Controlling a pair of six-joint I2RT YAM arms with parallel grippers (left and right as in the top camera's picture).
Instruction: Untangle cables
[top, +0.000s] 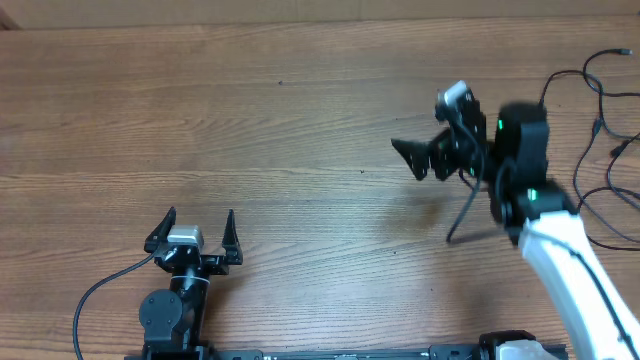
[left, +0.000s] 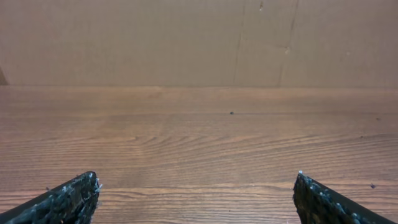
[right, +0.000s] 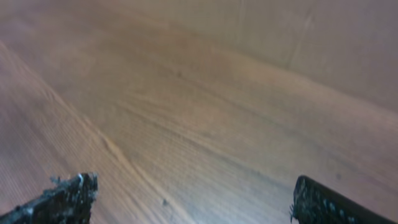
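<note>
The cables (top: 598, 122), thin black cords in loose strands and open loops, lie at the table's far right edge, beside the white right arm (top: 575, 265). The right gripper (top: 408, 158) hangs left of them, well apart, jaws spread wide and empty. The left gripper (top: 200, 214) sits near the front edge, jaws equally wide apart, holding nothing. The table (top: 300, 120) is brown wood with long wavy grain; a plain tan panel (left: 186, 37) rises behind it. The fingertips (left: 68, 199) look black and rough-textured.
</note>
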